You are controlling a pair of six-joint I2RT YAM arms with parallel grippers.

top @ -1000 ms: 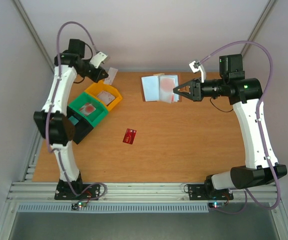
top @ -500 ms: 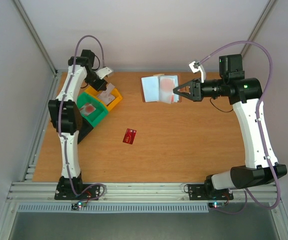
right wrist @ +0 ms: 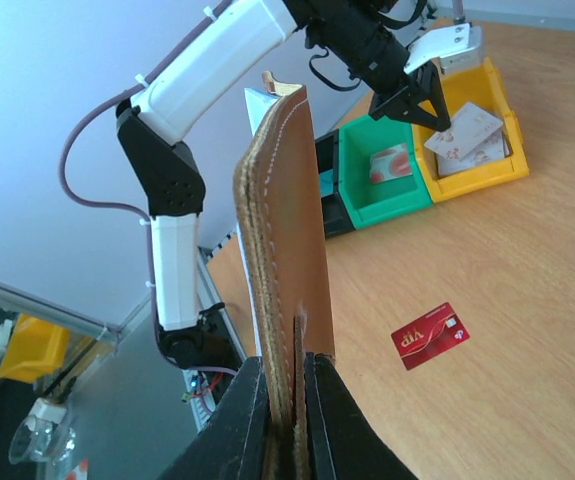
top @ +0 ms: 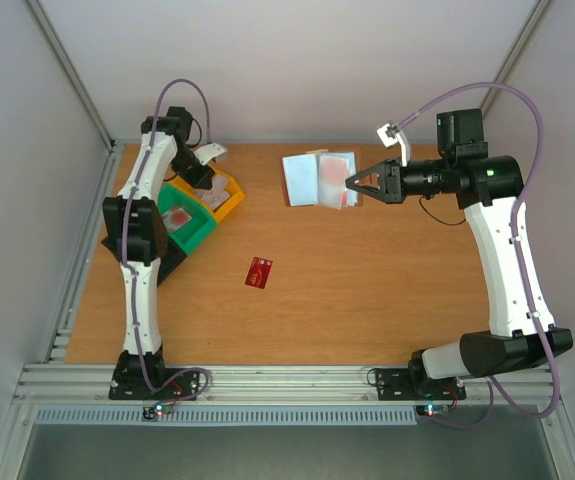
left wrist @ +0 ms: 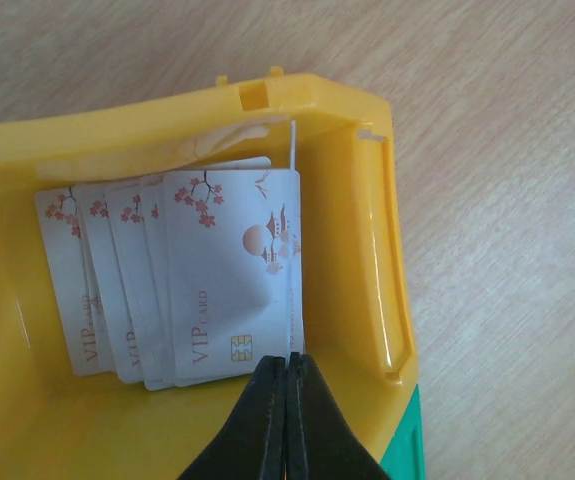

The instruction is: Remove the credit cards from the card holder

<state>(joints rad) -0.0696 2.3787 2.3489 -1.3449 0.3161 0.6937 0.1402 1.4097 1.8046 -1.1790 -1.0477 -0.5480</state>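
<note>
The card holder (top: 317, 177) hangs open in my right gripper (top: 351, 185), which is shut on its edge above the table's far middle. Its pale grey-blue inside faces up, with a pinkish patch in its right half. In the right wrist view its brown leather outside (right wrist: 285, 220) stands upright between my right gripper's (right wrist: 287, 372) jaws. One red credit card (top: 259, 271) lies flat on the table, also in the right wrist view (right wrist: 429, 335). My left gripper (left wrist: 289, 358) is shut on a thin white card (left wrist: 293, 230) seen edge-on, low inside the yellow bin (left wrist: 372, 230).
The yellow bin (top: 233, 196) holds several white VIP cards (left wrist: 167, 280). A green bin (top: 195, 234) beside it holds a reddish card, and a black bin (top: 165, 265) sits nearer. All three stand at the table's left side. Grey walls enclose the table.
My left arm has moved down into the yellow bin, carrying the white card with it. The right arm and card holder have not moved.
</note>
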